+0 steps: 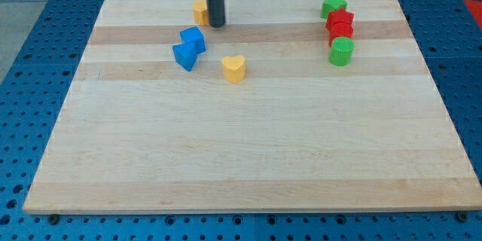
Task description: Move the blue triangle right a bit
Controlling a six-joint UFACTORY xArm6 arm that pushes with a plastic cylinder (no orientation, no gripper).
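Observation:
Two blue blocks touch at the upper left of the wooden board [248, 143]. The lower one [184, 56] looks like the blue triangle; the upper one [193, 39] is a blue cube-like block. My tip [217, 25] is at the lower end of the dark rod, just above and to the right of the blue pair, apart from them. A yellow block [199, 10] sits right beside the rod on its left, partly hidden by it.
A yellow heart [234, 68] lies right of the blue blocks. At the upper right a green star [334, 5], two red blocks [340, 21] [340, 33] and a green cylinder [341, 50] form a column.

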